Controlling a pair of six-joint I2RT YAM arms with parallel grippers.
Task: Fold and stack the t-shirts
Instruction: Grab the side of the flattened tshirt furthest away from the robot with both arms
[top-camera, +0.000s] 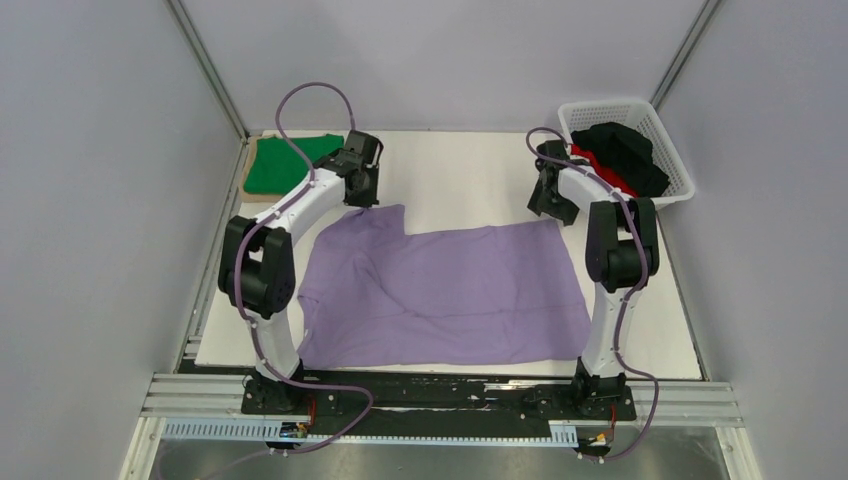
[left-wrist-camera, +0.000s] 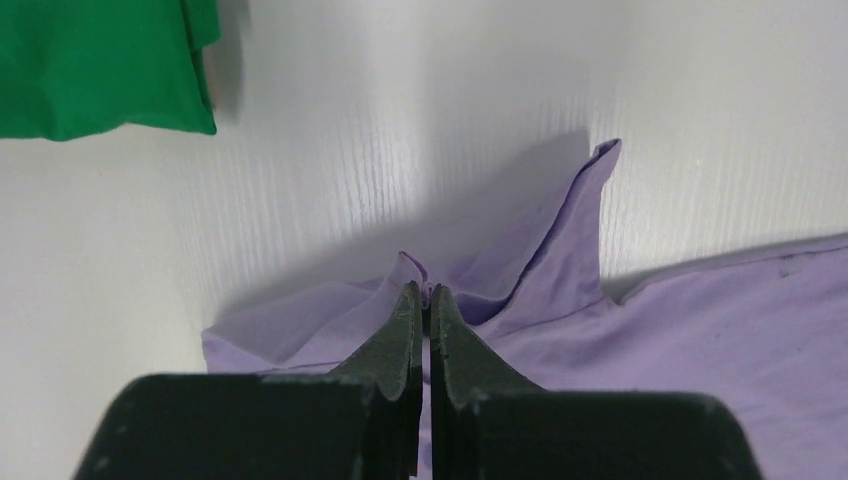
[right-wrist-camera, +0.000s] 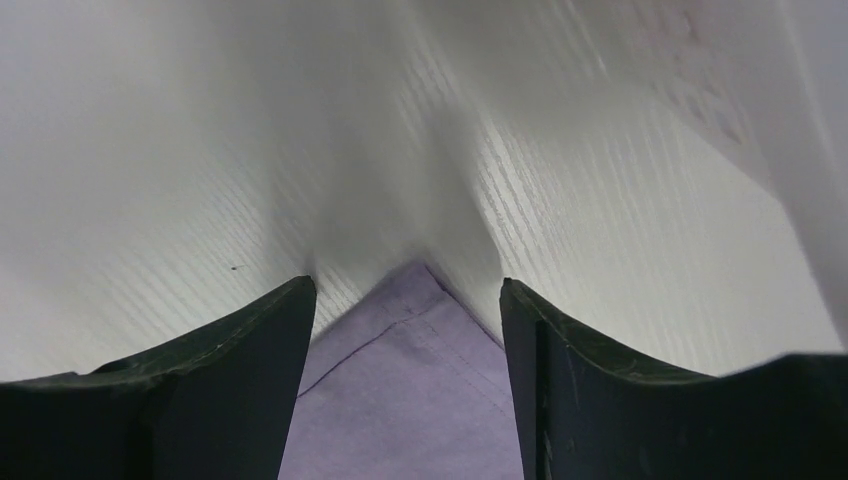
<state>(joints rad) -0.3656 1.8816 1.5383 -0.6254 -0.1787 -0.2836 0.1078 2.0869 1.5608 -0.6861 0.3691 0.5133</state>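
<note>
A large lilac-purple shirt (top-camera: 445, 293) lies spread on the white table. My left gripper (top-camera: 362, 195) is at its far left corner, shut on a pinch of the purple cloth (left-wrist-camera: 425, 278), which rises in a peak at the fingertips (left-wrist-camera: 410, 310). My right gripper (top-camera: 553, 205) is at the far right corner. It is open, and its fingers (right-wrist-camera: 540, 330) stand on either side of the hemmed purple corner (right-wrist-camera: 420, 330). A folded bright green shirt (top-camera: 290, 163) lies at the far left, and it also shows in the left wrist view (left-wrist-camera: 95, 60). Black (top-camera: 625, 150) and red (top-camera: 598, 165) shirts lie in the basket.
A white lattice basket (top-camera: 675, 165) stands at the far right corner. The green shirt rests on a flat tan board (top-camera: 247, 182) by the left wall. Grey walls enclose the table on the left, back and right. The arm bases stand on rails at the near edge.
</note>
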